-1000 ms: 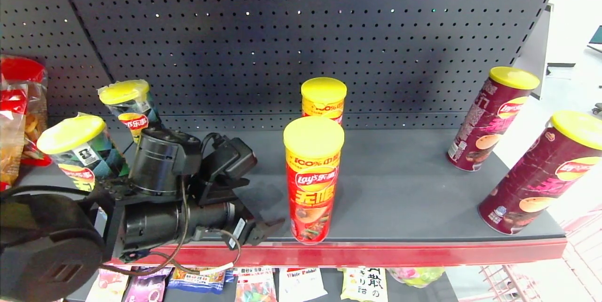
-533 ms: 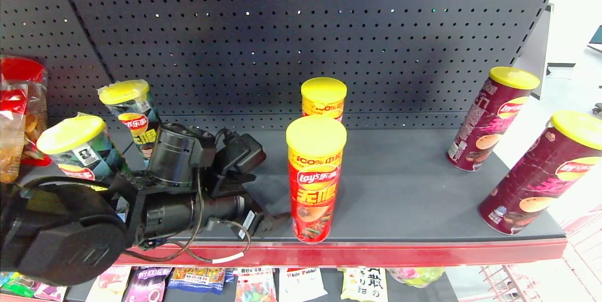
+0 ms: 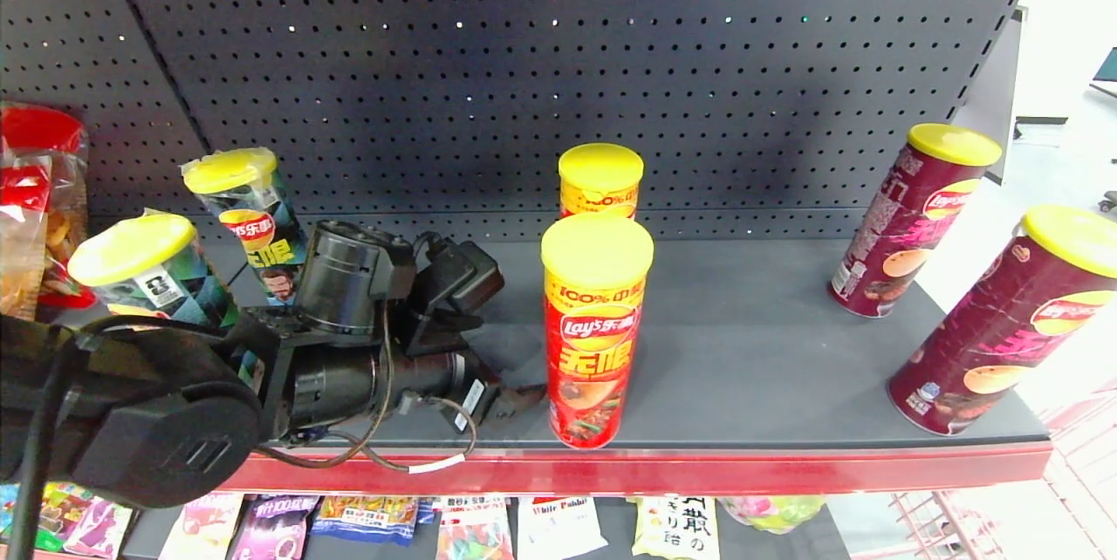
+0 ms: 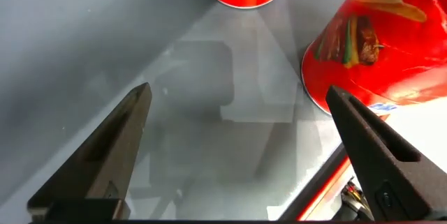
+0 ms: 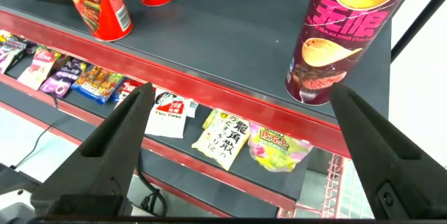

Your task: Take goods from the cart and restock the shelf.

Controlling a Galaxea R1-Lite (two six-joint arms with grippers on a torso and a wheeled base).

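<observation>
The front red can (image 3: 598,342) stands upright at the near edge of the shelf (image 3: 742,351), directly in front of a second red can (image 3: 600,180) by the back panel. The left end effector (image 4: 237,91) lies low on the shelf just to its left, fingers spread wide and holding nothing. One fingertip sits right at the can's base, though I cannot tell whether it is touching. This looks like an adjustment of the can's placement. The next move calls for nudging the can a little further right along the shelf with the left arm. The right end effector (image 5: 241,91) hangs open and empty in front of the shelf, near the maroon can (image 5: 349,35).
</observation>
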